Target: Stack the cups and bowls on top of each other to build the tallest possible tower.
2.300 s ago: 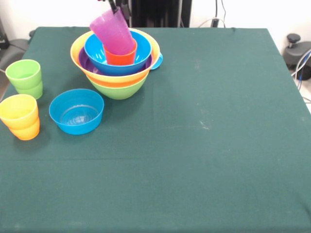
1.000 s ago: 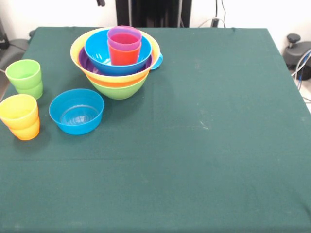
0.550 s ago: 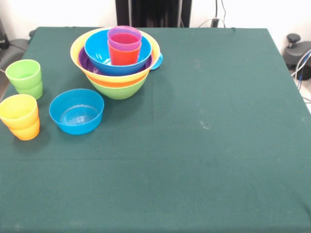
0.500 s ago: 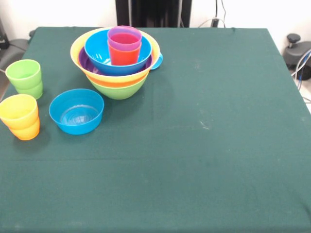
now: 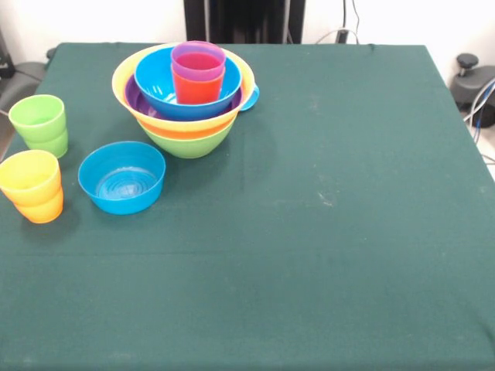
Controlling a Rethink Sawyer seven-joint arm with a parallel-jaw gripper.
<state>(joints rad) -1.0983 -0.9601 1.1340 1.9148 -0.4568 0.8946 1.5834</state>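
Only the robot's pedestal [image 5: 244, 19] shows, a black upright block with vertical ribs or slots running down its face. It rises beyond the green table [image 5: 325, 232] at that table's far edge. Thin dark cables [image 5: 349, 27] hang against the white wall just beside the pedestal

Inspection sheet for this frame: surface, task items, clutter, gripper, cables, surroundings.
Surface: green tablecloth, faint pale marks.
Job's things: tower on lime green bowl, purple cup upright on top, nested in orange cup; small blue bowl, green cup and yellow cup stand apart on the cloth.
Clutter: nothing seen.
Gripper: not in view.
Cables: some at the right edge and behind the table.
Surroundings: black pedestal, white wall.
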